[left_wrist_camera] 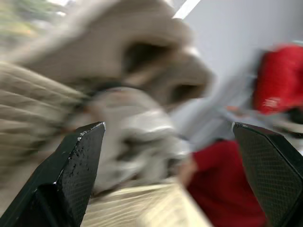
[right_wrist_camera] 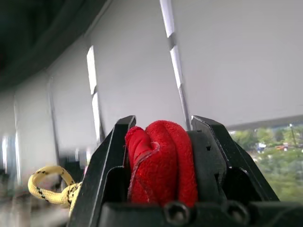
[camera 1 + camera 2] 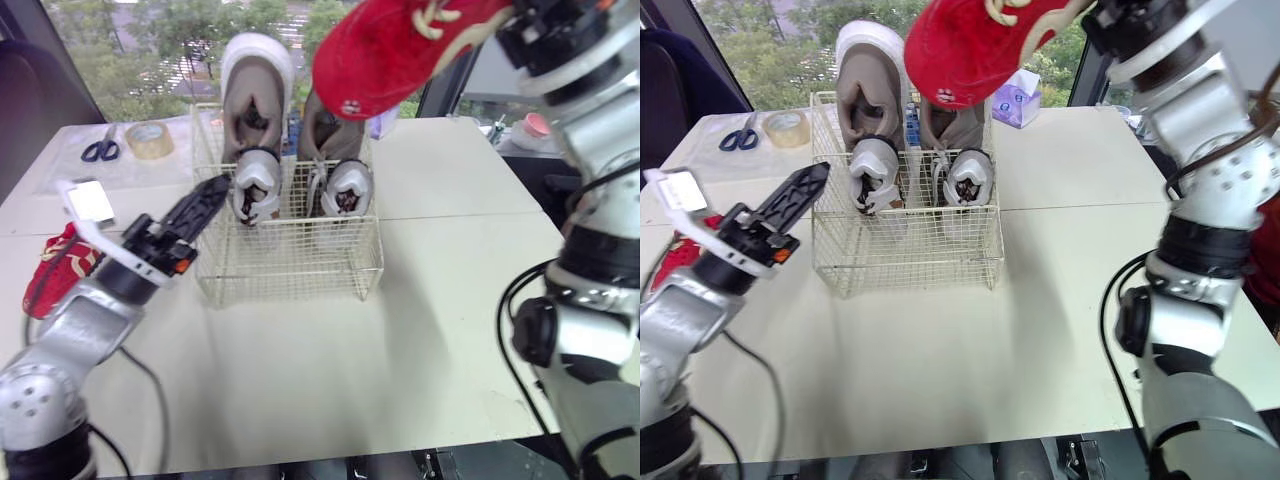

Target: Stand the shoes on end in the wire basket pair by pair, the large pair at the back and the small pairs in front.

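The wire basket [image 3: 290,268] stands mid-table. Two large beige shoes [image 3: 255,90] stand on end along its back. In front of them stand two small grey-and-white shoes [image 3: 257,185], also on end. My right gripper [image 2: 163,124] is shut on a red shoe with yellow laces [image 3: 385,50] and holds it high above the basket's back right. My left gripper [image 3: 208,195] is open with nothing between its fingers, close to the basket's left wall and level with the left small shoe. A second red shoe [image 3: 55,270] lies on the table at the left, beside my left arm.
Blue-handled scissors [image 3: 100,150] and a roll of tape [image 3: 150,140] lie at the back left. A purple tissue pack [image 3: 1015,100] sits behind the basket on the right. Bare table stretches in front of the basket and to its right.
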